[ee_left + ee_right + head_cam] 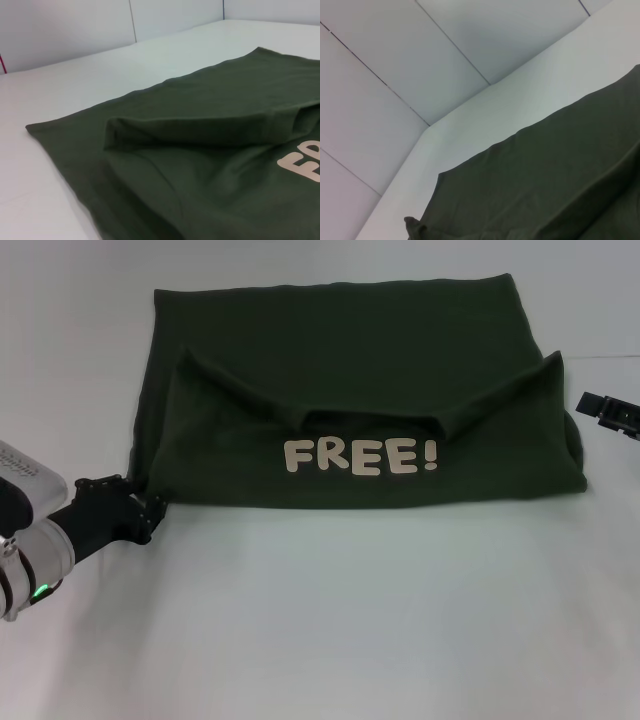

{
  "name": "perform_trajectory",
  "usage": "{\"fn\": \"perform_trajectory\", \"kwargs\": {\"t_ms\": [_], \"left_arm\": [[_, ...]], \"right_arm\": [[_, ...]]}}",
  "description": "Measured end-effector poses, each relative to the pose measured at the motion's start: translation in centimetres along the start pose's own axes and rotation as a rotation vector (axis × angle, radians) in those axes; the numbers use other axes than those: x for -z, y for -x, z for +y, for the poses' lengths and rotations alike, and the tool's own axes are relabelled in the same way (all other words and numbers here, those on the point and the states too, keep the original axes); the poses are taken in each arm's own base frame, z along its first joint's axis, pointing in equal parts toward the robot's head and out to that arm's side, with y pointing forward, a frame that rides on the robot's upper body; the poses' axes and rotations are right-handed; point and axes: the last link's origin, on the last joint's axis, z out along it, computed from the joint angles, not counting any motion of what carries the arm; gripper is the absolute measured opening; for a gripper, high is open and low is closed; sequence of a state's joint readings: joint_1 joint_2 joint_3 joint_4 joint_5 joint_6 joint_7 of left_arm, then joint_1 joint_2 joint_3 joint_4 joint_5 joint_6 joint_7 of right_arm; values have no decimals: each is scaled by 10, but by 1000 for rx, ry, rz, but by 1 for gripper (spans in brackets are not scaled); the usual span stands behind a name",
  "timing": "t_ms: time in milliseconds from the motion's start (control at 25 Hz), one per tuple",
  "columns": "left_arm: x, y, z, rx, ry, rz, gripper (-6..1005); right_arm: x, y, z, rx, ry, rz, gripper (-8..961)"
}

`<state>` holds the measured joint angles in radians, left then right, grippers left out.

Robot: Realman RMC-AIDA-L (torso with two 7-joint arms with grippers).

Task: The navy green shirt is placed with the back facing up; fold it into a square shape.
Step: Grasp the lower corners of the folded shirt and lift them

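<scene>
The navy green shirt (350, 370) lies on the white table, folded so that its upper part is doubled over away from me. Cream "FREE!" lettering (360, 456) faces up on the folded layer, and the sleeves make slanted ridges on both sides. My left gripper (150, 512) is at the shirt's near left corner, right against the cloth edge. My right gripper (610, 412) hangs just off the shirt's right side, apart from the fabric. The left wrist view shows the shirt (210, 150) close up with its folded sleeve ridge. In the right wrist view the shirt (545, 185) is plain cloth.
The white table (330, 620) stretches wide in front of the shirt and to both sides. Pale wall panels (420, 60) stand behind the table's far edge.
</scene>
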<state>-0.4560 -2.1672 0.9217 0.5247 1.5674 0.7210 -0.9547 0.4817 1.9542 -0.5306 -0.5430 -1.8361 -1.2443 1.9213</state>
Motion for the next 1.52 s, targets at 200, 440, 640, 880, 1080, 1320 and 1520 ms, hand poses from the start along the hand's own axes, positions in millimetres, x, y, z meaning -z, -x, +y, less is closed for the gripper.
{"fn": "perform_trajectory", "kwargs": {"t_ms": [200,440,640,880,1080,1320,1520], "left_arm": [[-2,-1,0,-10,-2,-6,333],[-2,-4,-1,-11,-4,-2,133],[-1,-4,-2,-7,-3,1,27],[7,-6,-1,17,29,40,12],[14,-6,-1,33,50,65,12],[16,-4,0,35,50,61,12],[15,-5,-1,31,51,64,12]], "right_arm": [[0,0,0,-1,2,0,687],[0,-1,0,-3,2,-2,686],[2,-2,-5,7,-27,32,685],[4,-4,-14,-23,-100,122,682],[-1,-6,-18,-22,-150,167,681],[-16,-8,-19,13,-208,192,619],[-32,-9,-16,47,-242,199,615]]}}
